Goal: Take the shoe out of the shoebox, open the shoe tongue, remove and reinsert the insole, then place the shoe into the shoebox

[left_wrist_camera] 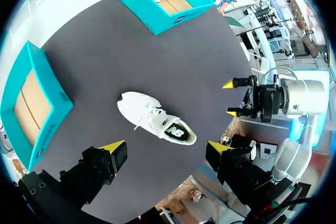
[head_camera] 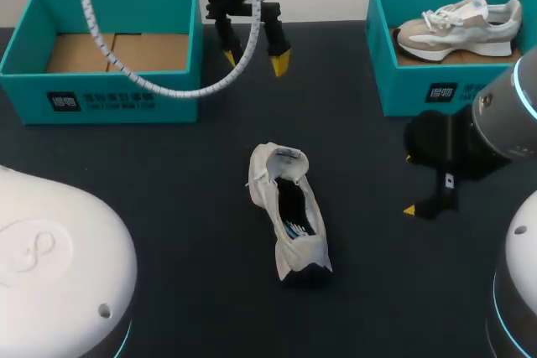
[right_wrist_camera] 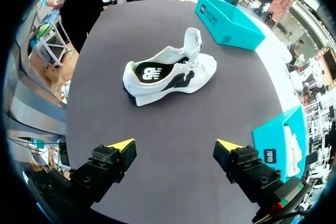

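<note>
The dark table point(head_camera: 168, 190) carried everything. Seen from the head view, with the clock centred on the table, an empty teal shoebox point(head_camera: 168, 106) with a brown cardboard floor stood at ten o'clock. A second teal shoebox point(head_camera: 403, 85) stood at two o'clock, and a beige sneaker point(head_camera: 457, 27) lay inside it.

The white shoe point(head_camera: 289, 207) sat on its sole at the table's centre, well apart from both boxes. Its toe pointed to about eleven o'clock and its heel to five. Its tongue point(right_wrist_camera: 192, 40) stood pulled up and forward, leaving the mouth wide open. The dark insole point(right_wrist_camera: 149, 72) with a white mark lay inside, at the heel end.

The left gripper point(head_camera: 255, 60) hung at twelve o'clock from the shoe, between the two boxes. Its yellow-tipped fingers were released and spread, with nothing between them. In its own wrist view point(left_wrist_camera: 164, 146) the shoe point(left_wrist_camera: 155, 119) lay ahead of the open fingers, clear of both.

The right gripper point(head_camera: 409, 184) hovered at three o'clock from the shoe, just in front of the second shoebox. Its fingers were also released and held nothing. In the right wrist view point(right_wrist_camera: 174, 144) the shoe point(right_wrist_camera: 168, 74) lay ahead, side-on, apart from the tips.

A white spiral cable point(head_camera: 109, 56) drooped across the empty shoebox towards the left gripper.
</note>
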`<state>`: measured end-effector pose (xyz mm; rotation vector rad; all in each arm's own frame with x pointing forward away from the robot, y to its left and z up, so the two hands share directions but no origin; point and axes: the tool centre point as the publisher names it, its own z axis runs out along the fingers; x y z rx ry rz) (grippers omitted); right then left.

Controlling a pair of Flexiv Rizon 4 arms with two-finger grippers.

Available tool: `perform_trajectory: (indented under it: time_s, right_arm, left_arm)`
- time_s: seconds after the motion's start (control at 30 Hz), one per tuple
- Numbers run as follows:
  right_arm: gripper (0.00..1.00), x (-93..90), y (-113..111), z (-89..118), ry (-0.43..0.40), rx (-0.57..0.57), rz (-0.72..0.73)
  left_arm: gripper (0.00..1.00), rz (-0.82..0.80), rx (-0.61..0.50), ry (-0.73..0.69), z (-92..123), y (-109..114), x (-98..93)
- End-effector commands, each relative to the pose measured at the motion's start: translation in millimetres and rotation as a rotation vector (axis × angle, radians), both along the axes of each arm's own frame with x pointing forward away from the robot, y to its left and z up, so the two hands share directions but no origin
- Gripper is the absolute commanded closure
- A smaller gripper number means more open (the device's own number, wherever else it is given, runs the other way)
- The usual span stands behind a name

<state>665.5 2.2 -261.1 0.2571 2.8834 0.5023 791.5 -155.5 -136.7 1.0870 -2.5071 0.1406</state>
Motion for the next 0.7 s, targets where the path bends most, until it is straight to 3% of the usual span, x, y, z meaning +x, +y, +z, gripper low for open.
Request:
perform_trajectory:
  time_s: [0.03,0.17,0.43,0.7]
  right_arm:
    - [0.00,-1.6,0,-1,-0.003,0.000,-0.001]
    - [0.00,-1.6,0,-1,-0.003,0.000,-0.001]
    - [0.00,-1.6,0,-1,-0.003,0.000,-0.001]
    - [0.00,-1.6,0,-1,-0.003,0.000,-0.001]
  left_arm:
    - [0.00,-0.262,0.100,0.167,-7,5,8.8]
    - [0.00,-0.456,-0.003,0.127,-13,16,9.6]
    - [0.00,-0.674,-0.040,-0.059,-8,30,-1.8]
    - [0.00,-0.732,-0.052,-0.112,-1,39,-12.2]
